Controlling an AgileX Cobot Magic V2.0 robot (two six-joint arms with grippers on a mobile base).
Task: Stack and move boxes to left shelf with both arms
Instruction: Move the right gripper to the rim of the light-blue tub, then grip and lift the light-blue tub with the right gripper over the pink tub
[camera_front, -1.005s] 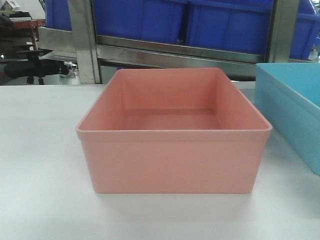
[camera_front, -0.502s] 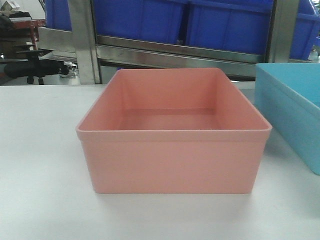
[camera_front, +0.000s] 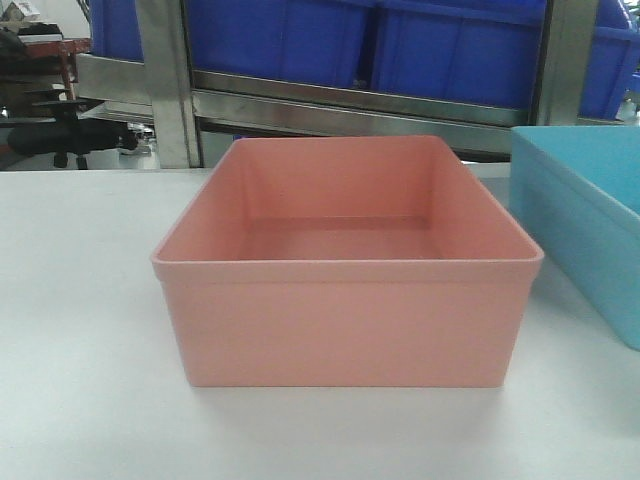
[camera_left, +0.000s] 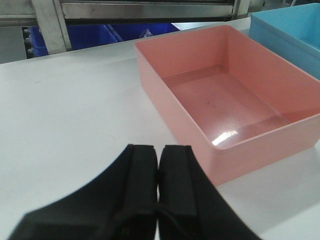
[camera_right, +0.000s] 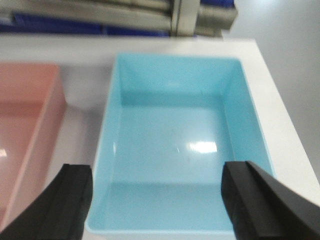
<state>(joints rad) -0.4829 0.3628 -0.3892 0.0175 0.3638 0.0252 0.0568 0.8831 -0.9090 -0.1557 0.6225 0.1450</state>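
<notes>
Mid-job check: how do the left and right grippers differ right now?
The left gripper is shut tight; the right gripper is open wide. The left gripper hangs over the table beside the pink box; the right gripper spans the near end of the blue box, though I cannot tell whether it touches it. Both are black and hold nothing.

A salmon pink bin (camera_front: 345, 320) sits open and upright at the centre of the white desk (camera_front: 80, 330). A sky blue bin (camera_front: 580, 240) stands near it at the right edge, partly cropped. Along the top, dark blue crates (camera_front: 450, 50) rest on a steel rack (camera_front: 350, 100).
</notes>
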